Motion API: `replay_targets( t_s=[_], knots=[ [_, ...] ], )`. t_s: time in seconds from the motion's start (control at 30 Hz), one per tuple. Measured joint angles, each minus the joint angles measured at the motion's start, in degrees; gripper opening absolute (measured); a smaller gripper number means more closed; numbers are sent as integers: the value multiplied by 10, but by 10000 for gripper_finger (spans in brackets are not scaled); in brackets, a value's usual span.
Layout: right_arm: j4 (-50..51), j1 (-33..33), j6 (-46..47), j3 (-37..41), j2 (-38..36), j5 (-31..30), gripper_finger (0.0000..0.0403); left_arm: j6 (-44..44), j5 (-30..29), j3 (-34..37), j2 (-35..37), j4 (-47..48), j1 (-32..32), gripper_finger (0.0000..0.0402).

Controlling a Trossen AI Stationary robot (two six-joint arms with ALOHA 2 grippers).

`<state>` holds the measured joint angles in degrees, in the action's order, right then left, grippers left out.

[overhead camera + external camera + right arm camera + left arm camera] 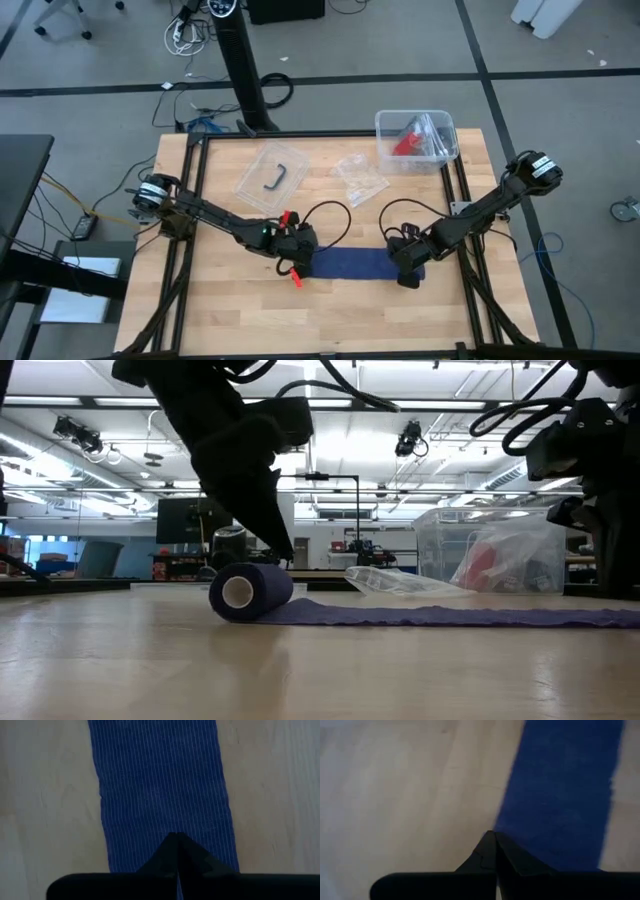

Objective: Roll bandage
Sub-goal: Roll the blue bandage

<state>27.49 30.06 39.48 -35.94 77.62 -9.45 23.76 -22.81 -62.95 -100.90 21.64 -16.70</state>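
Bandage [360,265] lies flat on the wooden desk [330,320], a dark navy strip partly wound: the low view shows a small roll [250,592] at one end, with the unrolled length trailing from it across the boards.

Left tool [297,262] at the rolled end of the bandage, fingers pinched together, tip down on top of the roll. Its wrist view shows the closed fingertips [492,855] at the strip's edge, partly over blue fabric, partly over bare wood.

Right tool [407,270] at the opposite, flat end of the bandage, fingers also pressed together with nothing between them. Its wrist view puts the closed fingertips [177,852] over the middle of the strip's width; ribbed weave plain to see.

Beyond the bandage, toward the desk's far edge: clear plastic bin [416,140] with a red item [405,143] inside, a crumpled clear bag [359,178], and a clear flat lid [272,176] with a dark handle.
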Motion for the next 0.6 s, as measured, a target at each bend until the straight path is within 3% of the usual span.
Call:
replay_targets(
  t_s=[0.13, 0.3, 0.6],
  knots=[
    [0, 0, -2, 0, 0, -2, 0, 16, -33, -36, 3, 81, -3, 1],
    [0, 0, -2, 0, 0, -2, 0, 61, -29, -38, 2, 152, -2, 1],
    [9, 0, 25, 9, 0, 18, 0, 69, -20, -33, 2, 147, -6, 1]
  ],
)
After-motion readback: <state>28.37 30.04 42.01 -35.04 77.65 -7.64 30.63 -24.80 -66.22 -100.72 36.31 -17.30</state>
